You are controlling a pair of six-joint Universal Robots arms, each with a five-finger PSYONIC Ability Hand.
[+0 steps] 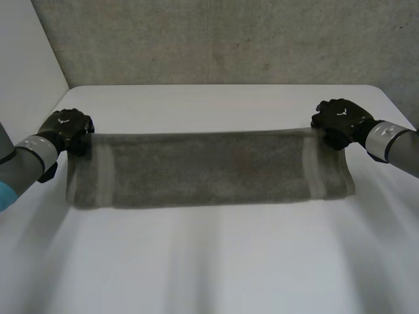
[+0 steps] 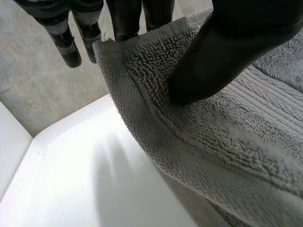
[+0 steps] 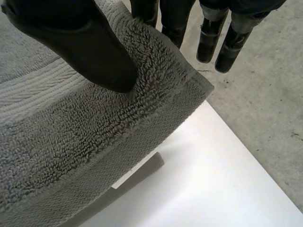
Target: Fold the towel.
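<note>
Both hands hold the towel [image 1: 209,169] stretched by two corners, with the fold under way

The left hand [image 1: 65,127] pinches one corner between thumb and fingers, and the right hand [image 1: 338,119] pinches the other likewise. The towel spans taut between them, its held edge raised and its lower edge seemingly resting on the white desk [image 1: 216,261]. This looks like the lengthwise fold: next, I judge, both hands must carry the held edge level and together down onto the far edge, laying corner on corner
</note>
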